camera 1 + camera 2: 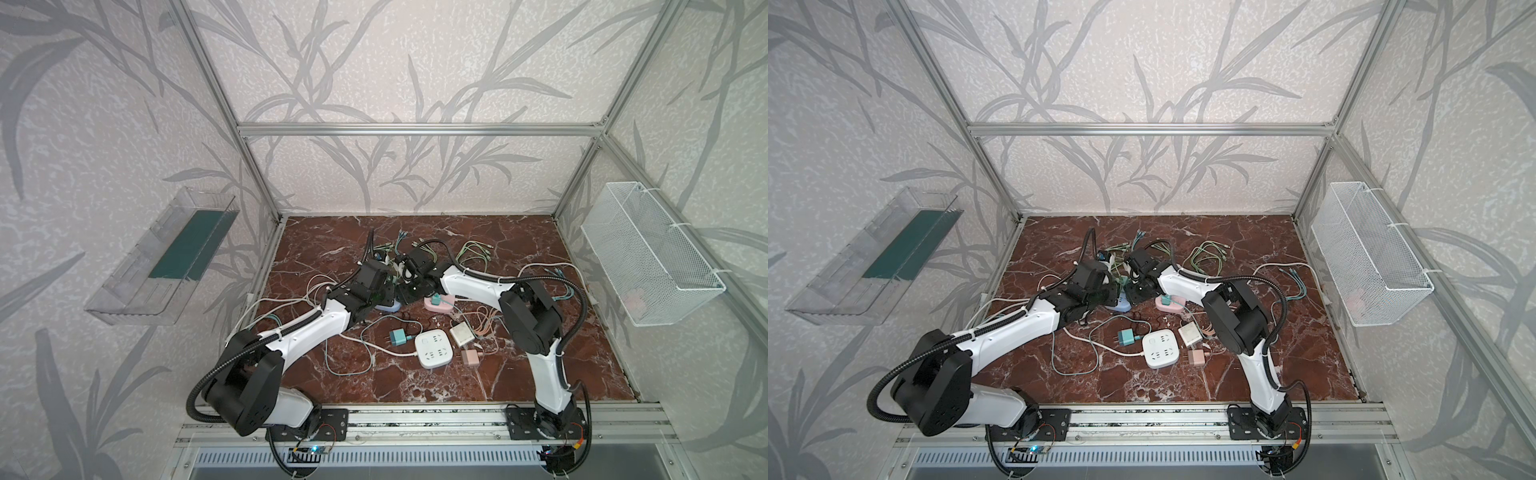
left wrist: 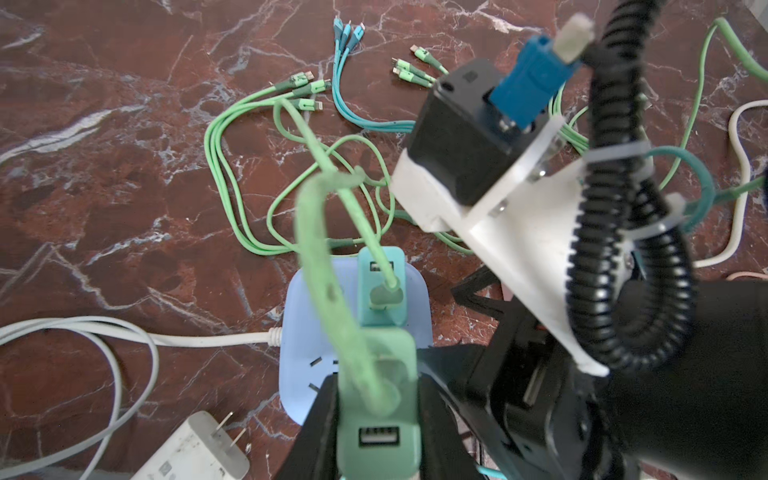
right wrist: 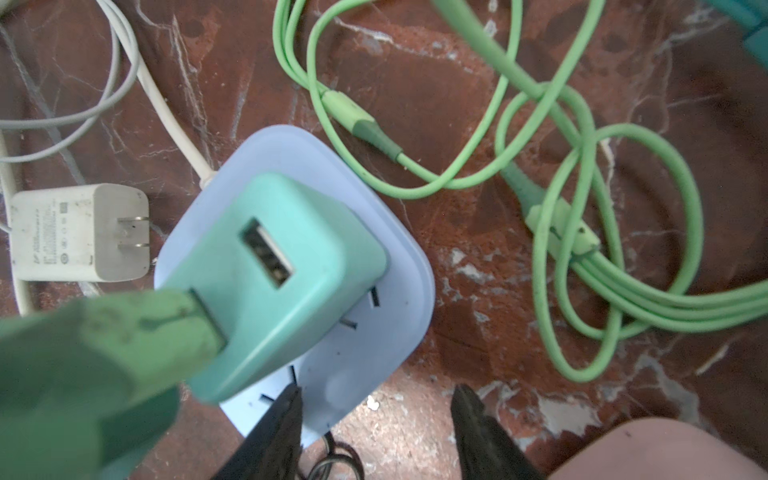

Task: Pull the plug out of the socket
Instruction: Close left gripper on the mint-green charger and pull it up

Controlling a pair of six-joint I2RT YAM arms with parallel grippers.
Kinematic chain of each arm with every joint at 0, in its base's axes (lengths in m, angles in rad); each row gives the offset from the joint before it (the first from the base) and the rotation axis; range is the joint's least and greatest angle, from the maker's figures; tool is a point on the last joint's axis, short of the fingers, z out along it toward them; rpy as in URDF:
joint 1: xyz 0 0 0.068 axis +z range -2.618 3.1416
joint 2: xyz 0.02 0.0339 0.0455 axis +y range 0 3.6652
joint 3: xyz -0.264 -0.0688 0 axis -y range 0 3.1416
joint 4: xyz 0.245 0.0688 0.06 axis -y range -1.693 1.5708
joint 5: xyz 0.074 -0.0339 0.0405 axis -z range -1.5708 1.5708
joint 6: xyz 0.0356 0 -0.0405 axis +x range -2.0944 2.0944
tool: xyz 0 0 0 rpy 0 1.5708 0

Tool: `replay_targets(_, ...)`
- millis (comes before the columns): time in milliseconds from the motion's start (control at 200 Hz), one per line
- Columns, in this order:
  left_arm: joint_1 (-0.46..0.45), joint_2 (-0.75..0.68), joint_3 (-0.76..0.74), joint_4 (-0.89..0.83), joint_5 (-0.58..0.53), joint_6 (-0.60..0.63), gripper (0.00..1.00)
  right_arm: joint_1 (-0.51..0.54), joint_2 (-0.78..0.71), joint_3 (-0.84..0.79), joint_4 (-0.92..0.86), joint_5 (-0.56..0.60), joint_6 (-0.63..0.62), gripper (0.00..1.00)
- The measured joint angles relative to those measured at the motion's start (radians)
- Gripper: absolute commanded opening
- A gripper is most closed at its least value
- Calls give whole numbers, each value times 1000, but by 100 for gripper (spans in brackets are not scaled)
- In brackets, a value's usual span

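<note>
Left gripper (image 2: 376,382) clamps mint-green plastic charger plug (image 2: 378,436); right gripper (image 3: 376,399), jaws apart, seemingly pins pale-blue square socket block (image 3: 395,270) at its 2 o'clock corner.

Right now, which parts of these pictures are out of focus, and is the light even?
Left wrist view: the mint charger in the left gripper and its cable are soft, the marble floor sharp. Right wrist view: the green USB plug near the lens is blurred, the white charger clear. In both top views: even light, no glare.
</note>
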Motion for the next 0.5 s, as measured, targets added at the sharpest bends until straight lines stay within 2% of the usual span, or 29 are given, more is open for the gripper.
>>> replay_targets(235, 32, -61, -4, -14, -7, 15, 16, -4, -4, -20, 27, -28, -7, 64)
replay_targets(500, 173, -113, -52, -13, 87, 6, 16, -5, -31, -54, 43, -47, -21, 72)
